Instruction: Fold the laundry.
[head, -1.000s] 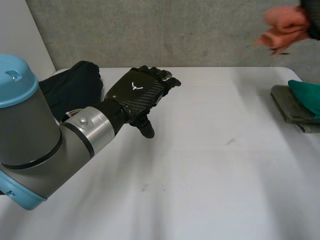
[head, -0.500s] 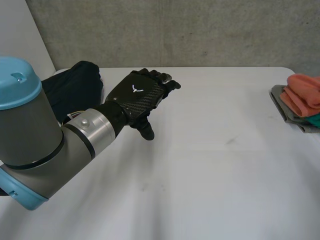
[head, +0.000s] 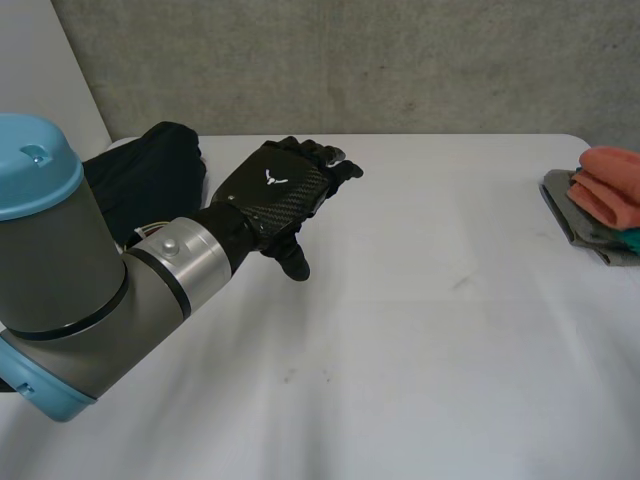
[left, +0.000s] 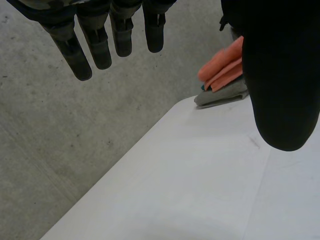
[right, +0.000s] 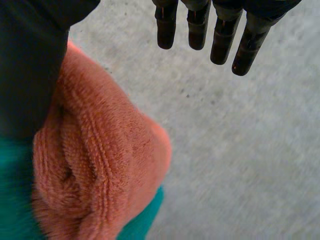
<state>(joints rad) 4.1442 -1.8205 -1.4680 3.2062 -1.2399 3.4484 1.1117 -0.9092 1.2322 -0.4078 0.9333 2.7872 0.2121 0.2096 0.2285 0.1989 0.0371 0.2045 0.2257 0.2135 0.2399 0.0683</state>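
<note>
Head view: left robot hand (head: 275, 190) over the counter (head: 420, 330), fingers relaxed, empty; dark cloth (head: 145, 175) bunched at far-left corner; right wrist view: right robot hand (right: 221, 42), fingers straight, above orange towel (right: 100, 170) on right-edge stack (head: 575, 215). Suggest: pull cloth to centre, flatten first.

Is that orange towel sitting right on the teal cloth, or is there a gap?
Touching. The right wrist view shows the orange towel lying directly on the teal cloth, with no gap where they meet.
</note>
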